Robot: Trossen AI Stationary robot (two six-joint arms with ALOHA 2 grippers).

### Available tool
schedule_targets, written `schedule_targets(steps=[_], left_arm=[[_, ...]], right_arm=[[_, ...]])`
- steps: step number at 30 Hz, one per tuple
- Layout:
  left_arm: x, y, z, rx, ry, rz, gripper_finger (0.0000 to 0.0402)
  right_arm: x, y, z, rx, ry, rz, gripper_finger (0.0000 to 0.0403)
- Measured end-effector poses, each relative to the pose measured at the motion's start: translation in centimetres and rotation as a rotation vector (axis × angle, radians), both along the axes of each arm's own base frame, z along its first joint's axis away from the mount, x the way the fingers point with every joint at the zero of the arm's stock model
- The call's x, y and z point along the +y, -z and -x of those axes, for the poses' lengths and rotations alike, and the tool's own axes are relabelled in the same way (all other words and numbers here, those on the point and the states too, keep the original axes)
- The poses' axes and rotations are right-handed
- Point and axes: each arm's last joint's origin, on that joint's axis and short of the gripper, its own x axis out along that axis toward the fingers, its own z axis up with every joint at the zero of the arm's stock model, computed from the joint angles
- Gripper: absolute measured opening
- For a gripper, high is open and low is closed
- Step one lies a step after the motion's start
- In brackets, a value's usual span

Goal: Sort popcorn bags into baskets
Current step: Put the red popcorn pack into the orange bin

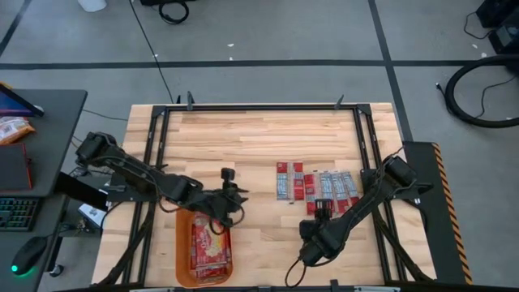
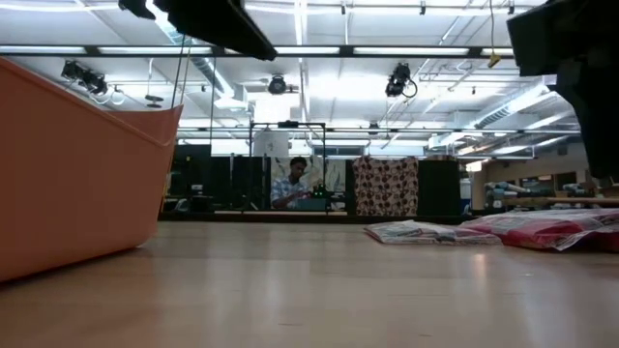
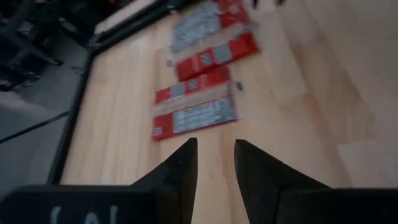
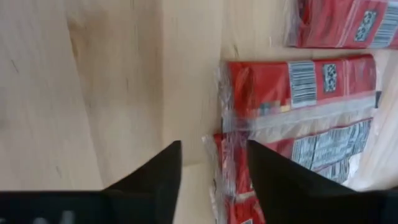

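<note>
Several red popcorn bags (image 1: pixel 315 185) with grey-white panels lie flat in a row on the table's right half; they also show in the low view (image 2: pixel 542 230). The orange basket (image 1: pixel 185 243) sits at the near left and holds red bags with a cream-yellow logo (image 1: pixel 209 243). My left gripper (image 1: pixel 233 195) (image 3: pixel 215 147) is open and empty, just past the basket's far right corner. My right gripper (image 1: pixel 323 209) (image 4: pixel 212 152) is open over the near side of the row. The edge of one bag (image 4: pixel 227 168) shows between its fingers, and I see no touch.
A black metal frame (image 1: pixel 251 108) borders the wooden table top. Bare wood (image 1: pixel 251 146) lies between the basket and the row of bags and along the far side. In the low view the basket's wall (image 2: pixel 68 174) fills the left. A person (image 2: pixel 295 184) sits far off in the room.
</note>
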Motion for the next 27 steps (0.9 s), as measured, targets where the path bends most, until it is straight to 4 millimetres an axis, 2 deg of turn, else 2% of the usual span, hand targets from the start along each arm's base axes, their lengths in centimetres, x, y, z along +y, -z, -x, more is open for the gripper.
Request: schedule_targets(steps=[4, 8, 18, 27], left_arm=[[0.7, 0.1, 1.4, -0.042, -0.045, 0.014, 0.011], [1.0, -0.4, 2.1, -0.064, -0.06, 0.046, 0.011], [1.0, -0.5, 2.3, -0.06, -0.063, 0.1, 0.011], [1.0, -0.4, 2.3, -0.056, -0.062, 0.1, 0.011]], right_arm=[[0.3, 0.1, 0.2, -0.038, -0.026, 0.04, 0.0238], [0.3, 0.9, 0.8, -0.076, -0.059, 0.103, 0.0264], [0.2, 3.5, 2.4, -0.131, -0.127, 0.171, 0.0251], [-1.2, 5.4, 3.4, -0.148, -0.109, 0.234, 0.0244]])
